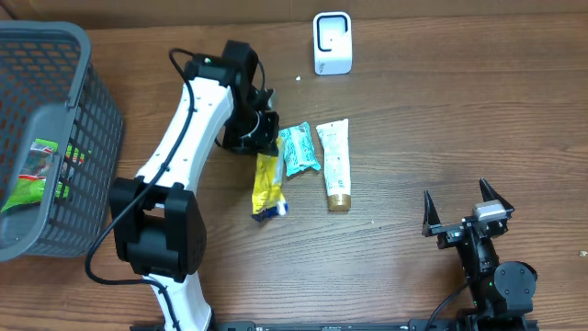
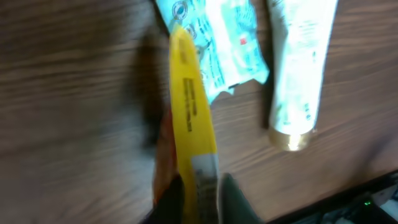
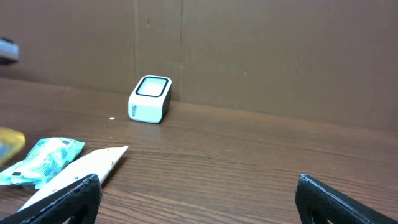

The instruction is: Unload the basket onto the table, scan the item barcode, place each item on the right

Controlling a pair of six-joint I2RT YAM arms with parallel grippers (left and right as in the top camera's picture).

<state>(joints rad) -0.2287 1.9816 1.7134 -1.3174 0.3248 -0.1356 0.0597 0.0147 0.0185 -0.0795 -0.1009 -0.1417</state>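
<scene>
My left gripper (image 1: pixel 265 147) hung low over the far end of the yellow packet (image 1: pixel 265 184), at the head of a small cluster of goods in the middle of the table (image 1: pixel 413 119). My left wrist camera showed the two dark fingers (image 2: pixel 235 200) either side of that packet (image 2: pixel 189 106), which ran edge-up between them. The view was too smeared for me to tell whether they pinched it or merely straddled it. I judged the packet to be the item for scanning, taken at one end so that its printed faces would stay uncovered for the reader. Just beside it lay a teal sachet (image 1: pixel 298 149) and a white tube with a gold cap (image 1: pixel 335 164), both flat and untouched. The white barcode scanner (image 1: pixel 332 42) stood upright at the far edge, well apart from the packet, so the carry to it was not yet made. My right gripper (image 1: pixel 457 198) waited at the near right with its fingers spread wide and nothing in them. A grey mesh basket (image 1: pixel 92 110) sat at the left, holding a green packet (image 1: pixel 28 179).
</scene>
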